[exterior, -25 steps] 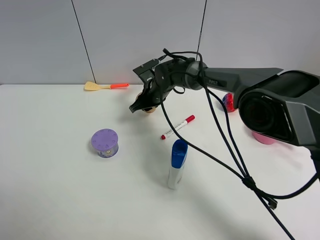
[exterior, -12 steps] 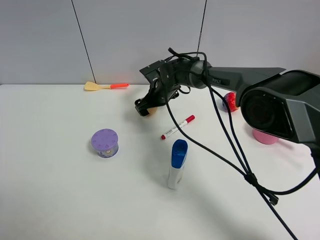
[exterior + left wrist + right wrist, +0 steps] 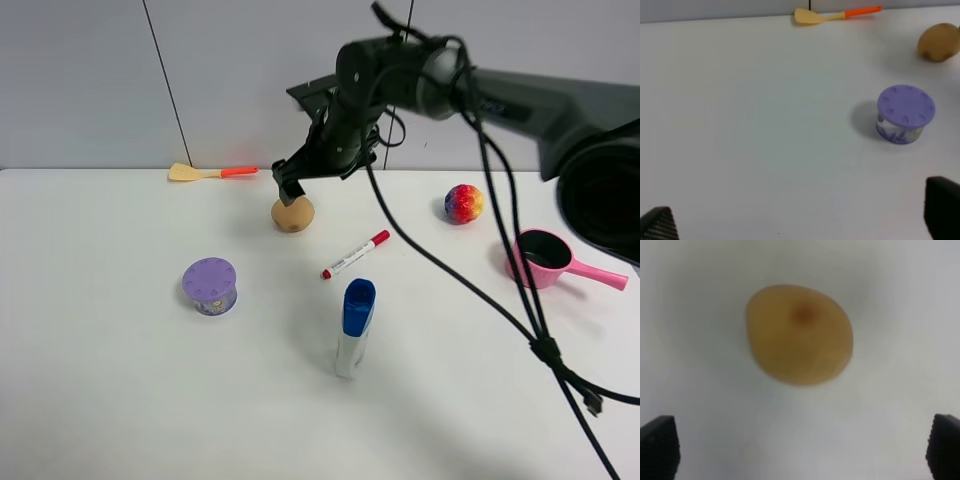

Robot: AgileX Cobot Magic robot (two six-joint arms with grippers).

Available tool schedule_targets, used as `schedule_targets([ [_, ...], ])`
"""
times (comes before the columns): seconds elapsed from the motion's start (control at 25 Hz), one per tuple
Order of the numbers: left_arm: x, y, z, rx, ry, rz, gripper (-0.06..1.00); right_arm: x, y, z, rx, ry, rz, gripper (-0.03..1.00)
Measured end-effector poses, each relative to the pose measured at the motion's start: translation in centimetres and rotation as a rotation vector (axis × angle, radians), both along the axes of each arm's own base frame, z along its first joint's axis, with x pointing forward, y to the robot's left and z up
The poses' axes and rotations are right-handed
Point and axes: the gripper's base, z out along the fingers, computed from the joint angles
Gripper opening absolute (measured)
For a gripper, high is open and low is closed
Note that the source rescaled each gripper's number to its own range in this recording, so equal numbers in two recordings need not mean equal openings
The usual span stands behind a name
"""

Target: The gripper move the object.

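Observation:
The tan potato-like object (image 3: 292,215) lies on the white table, free of any grip. It fills the middle of the right wrist view (image 3: 799,334) and shows at the edge of the left wrist view (image 3: 939,42). My right gripper (image 3: 290,190) hangs just above it, open and empty, fingertips (image 3: 659,447) wide apart. My left gripper (image 3: 800,225) is open and empty; only its fingertips (image 3: 942,212) show, and it is out of the exterior view.
A purple round-lidded jar (image 3: 210,286) stands left of centre. A red marker (image 3: 355,254) and an upright blue-capped bottle (image 3: 354,327) are near the middle. A rainbow ball (image 3: 463,203) and pink cup (image 3: 545,259) sit right. A wooden spatula (image 3: 210,172) lies at the back.
My right gripper has let go of the tan object and risen up and to the right from it. The object now lies alone on the table.

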Motion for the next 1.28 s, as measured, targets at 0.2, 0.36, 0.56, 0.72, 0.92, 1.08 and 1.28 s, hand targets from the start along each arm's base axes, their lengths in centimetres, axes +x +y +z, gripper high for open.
schedule_targets([
  [0.2, 0.0, 0.0, 0.0, 0.000, 0.000, 0.000, 1.00, -3.3, -2.2, 6.0, -0.044, 0.088, 0.021, 1.00],
  [0.36, 0.0, 0.0, 0.0, 0.000, 0.000, 0.000, 1.00, -3.6, -5.2, 9.3, -0.032, 0.049, -0.022, 1.00],
  [0.56, 0.0, 0.0, 0.0, 0.000, 0.000, 0.000, 1.00, -2.9, -12.0, 13.5, -0.021, -0.049, -0.175, 1.00],
  [0.72, 0.0, 0.0, 0.0, 0.000, 0.000, 0.000, 1.00, -3.5, -17.6, 16.5, -0.029, -0.131, -0.310, 1.00],
  [0.92, 0.0, 0.0, 0.0, 0.000, 0.000, 0.000, 1.00, -6.8, -23.4, 17.8, -0.039, -0.134, -0.455, 1.00],
  [1.08, 0.0, 0.0, 0.0, 0.000, 0.000, 0.000, 1.00, -11.9, -26.8, 17.6, -0.052, -0.109, -0.557, 1.00],
  [1.28, 0.0, 0.0, 0.0, 0.000, 0.000, 0.000, 1.00, -20.0, -29.1, 17.3, -0.053, -0.134, -0.678, 1.00],
])
